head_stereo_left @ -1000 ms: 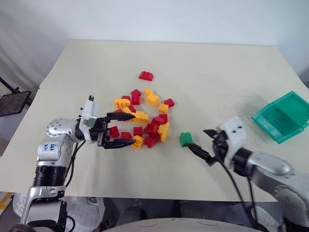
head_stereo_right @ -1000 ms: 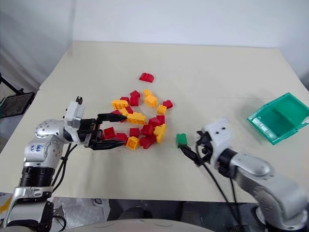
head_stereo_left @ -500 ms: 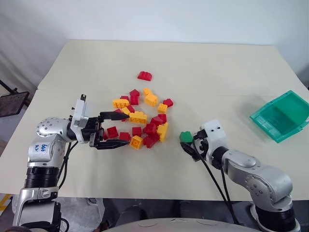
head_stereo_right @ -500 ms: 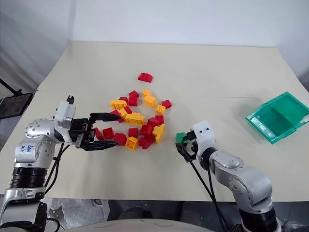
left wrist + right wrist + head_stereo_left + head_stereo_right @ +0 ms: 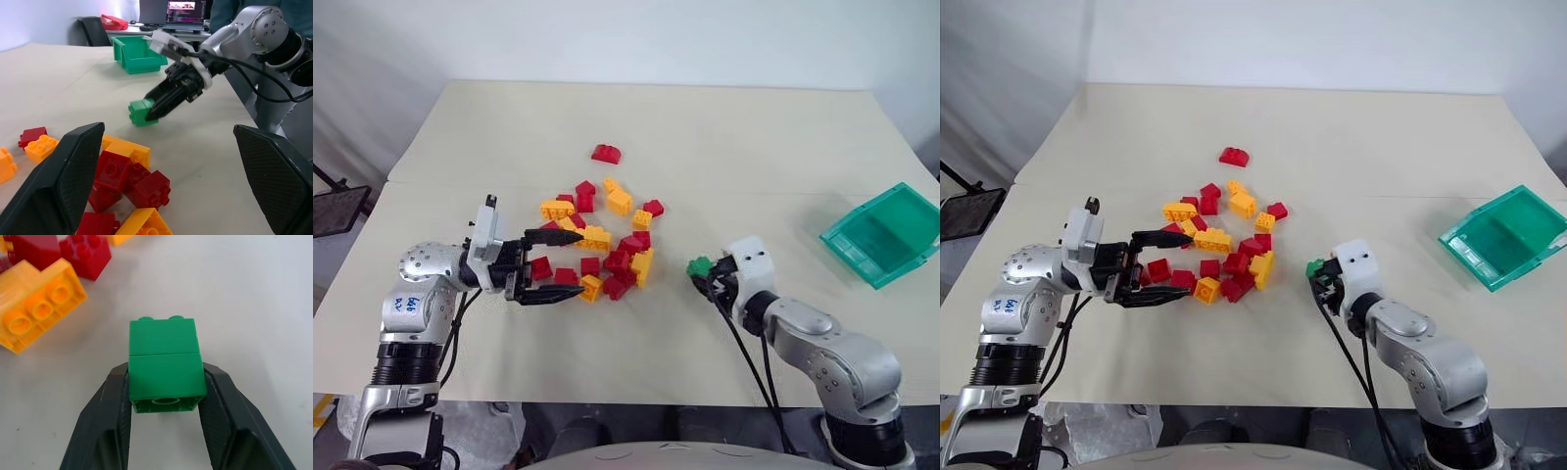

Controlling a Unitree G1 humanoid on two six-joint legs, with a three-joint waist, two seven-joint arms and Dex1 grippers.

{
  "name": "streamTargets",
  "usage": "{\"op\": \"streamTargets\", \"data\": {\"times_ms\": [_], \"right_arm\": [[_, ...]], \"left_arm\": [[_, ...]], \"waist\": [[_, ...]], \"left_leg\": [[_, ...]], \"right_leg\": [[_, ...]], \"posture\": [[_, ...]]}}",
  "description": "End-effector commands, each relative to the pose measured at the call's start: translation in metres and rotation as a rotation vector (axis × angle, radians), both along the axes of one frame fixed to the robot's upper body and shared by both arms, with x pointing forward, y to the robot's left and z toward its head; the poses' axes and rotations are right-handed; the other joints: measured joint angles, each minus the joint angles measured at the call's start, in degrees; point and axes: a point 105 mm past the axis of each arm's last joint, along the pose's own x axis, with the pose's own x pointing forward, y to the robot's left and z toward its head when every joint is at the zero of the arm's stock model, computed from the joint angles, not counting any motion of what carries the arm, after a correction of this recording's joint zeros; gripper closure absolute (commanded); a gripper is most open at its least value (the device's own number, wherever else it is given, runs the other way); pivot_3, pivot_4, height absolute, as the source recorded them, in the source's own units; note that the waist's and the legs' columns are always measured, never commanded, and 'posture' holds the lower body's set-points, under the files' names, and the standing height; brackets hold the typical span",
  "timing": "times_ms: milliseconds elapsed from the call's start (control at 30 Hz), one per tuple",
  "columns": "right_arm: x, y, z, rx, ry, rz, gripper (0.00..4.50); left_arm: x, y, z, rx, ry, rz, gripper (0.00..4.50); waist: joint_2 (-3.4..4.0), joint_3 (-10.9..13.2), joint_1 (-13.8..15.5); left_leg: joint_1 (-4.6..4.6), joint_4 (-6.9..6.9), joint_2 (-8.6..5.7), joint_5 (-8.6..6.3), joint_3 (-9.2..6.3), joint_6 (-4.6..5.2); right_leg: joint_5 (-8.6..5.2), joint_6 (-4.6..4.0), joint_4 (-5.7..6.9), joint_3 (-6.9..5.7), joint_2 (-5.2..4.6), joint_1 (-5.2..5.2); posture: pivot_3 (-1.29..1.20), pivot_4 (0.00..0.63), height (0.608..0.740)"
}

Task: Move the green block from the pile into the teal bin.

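Observation:
The green block (image 5: 165,357) is pinched between the two black fingers of my right gripper (image 5: 702,275), which is shut on it just right of the pile (image 5: 607,245) of red and yellow-orange bricks. In the left wrist view the green block (image 5: 142,111) sits at or barely above the tabletop. On the pile's left side my left gripper (image 5: 578,266) stands open and level, pointing at the bricks, with nothing between its fingers. The teal bin (image 5: 884,233) lies near the table's right edge, well to the right of the right gripper.
A lone red brick (image 5: 607,153) lies behind the pile. Bare beige tabletop (image 5: 773,166) stretches between the right gripper and the bin. A black screen (image 5: 337,211) stands off the table's left edge.
My right gripper has moved forward to the green block and shut on it, and the block has shifted slightly to the right. The left gripper has stayed open beside the pile.

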Motion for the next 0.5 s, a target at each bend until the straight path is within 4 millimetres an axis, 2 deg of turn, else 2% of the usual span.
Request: {"op": "streamTargets", "data": {"times_ms": [33,100,300,400,500], "right_arm": [[-0.003,-0.045,0.052,0.004,-0.258,-0.184,3.02],[-0.005,-0.069,0.066,-0.008,-0.335,-0.296,3.02],[-0.012,-0.155,0.069,-0.095,-0.355,-0.683,3.02],[-0.008,-0.182,0.07,-0.139,-0.372,-0.776,3.02],[0.0,-0.199,0.068,-0.154,-0.375,-0.826,3.02]], "left_arm": [[0.006,-0.011,0.011,-0.002,-0.054,-0.008,0.0],[0.009,-0.016,0.012,-0.006,-0.062,-0.011,0.0],[0.023,-0.035,0.016,-0.002,-0.098,-0.028,0.0],[0.029,-0.046,0.017,-0.004,-0.107,-0.046,0.0],[0.033,-0.053,0.017,0.001,-0.115,-0.05,0.0]], "waist": [[0.0,0.0,0.28],[0.0,0.0,0.29],[0.0,0.0,0.15],[0.0,0.0,0.02],[0.0,0.0,-0.12]], "left_leg": [[-0.02,0.0,-0.03,0.0,-0.01,0.01],[-0.01,0.0,-0.07,0.0,0.02,0.04],[0.04,-0.12,-0.09,0.0,0.16,0.04],[0.03,-0.13,-0.15,0.01,0.22,0.06],[0.05,-0.13,-0.14,0.02,0.24,0.07]], "right_leg": [[0.01,0.01,-0.01,-0.01,0.0,0.0],[0.02,0.04,-0.01,0.04,-0.03,0.01],[0.02,0.03,-0.02,0.09,0.03,-0.02],[0.02,0.04,-0.04,0.13,0.03,-0.03],[0.02,0.04,-0.03,0.14,0.03,-0.03]], "posture": [[0.0,0.15,0.74],[0.0,0.15,0.74],[0.0,0.15,0.74],[0.0,0.15,0.74],[0.0,0.15,0.74]]}}
